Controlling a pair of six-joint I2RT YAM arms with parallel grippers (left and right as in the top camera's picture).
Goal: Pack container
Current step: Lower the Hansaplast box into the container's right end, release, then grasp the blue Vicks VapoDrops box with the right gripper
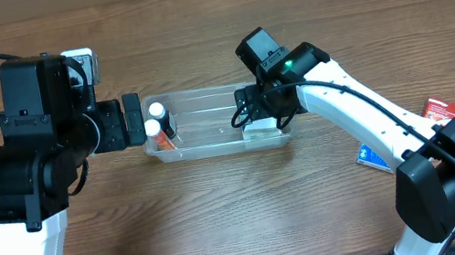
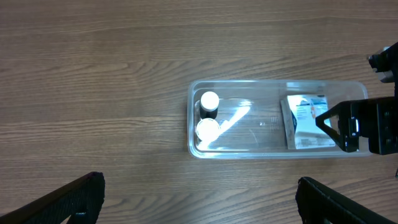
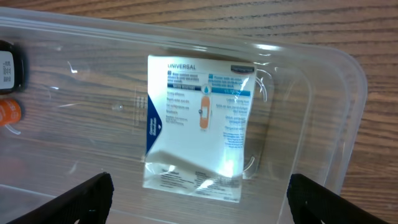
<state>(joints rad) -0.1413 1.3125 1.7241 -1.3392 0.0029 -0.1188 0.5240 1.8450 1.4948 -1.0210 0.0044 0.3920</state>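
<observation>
The clear container (image 1: pixel 213 150) lies at the table's middle. Two white-capped bottles (image 1: pixel 155 121) stand at its left end. A white and blue box (image 1: pixel 261 128) lies at its right end. My right gripper (image 1: pixel 248 113) hovers over that end, open and empty; in the right wrist view its fingers (image 3: pixel 199 199) flank the box (image 3: pixel 199 124) inside the container (image 3: pixel 339 93). My left gripper (image 1: pixel 132 120) is just left of the container, open and empty. The left wrist view shows its fingers (image 2: pixel 199 199) wide apart over wood, with the container (image 2: pixel 273 151), bottles (image 2: pixel 209 115) and box (image 2: pixel 305 121) ahead.
A red box (image 1: pixel 439 109) and a blue box (image 1: pixel 369 156) lie on the table at the right, partly under the right arm.
</observation>
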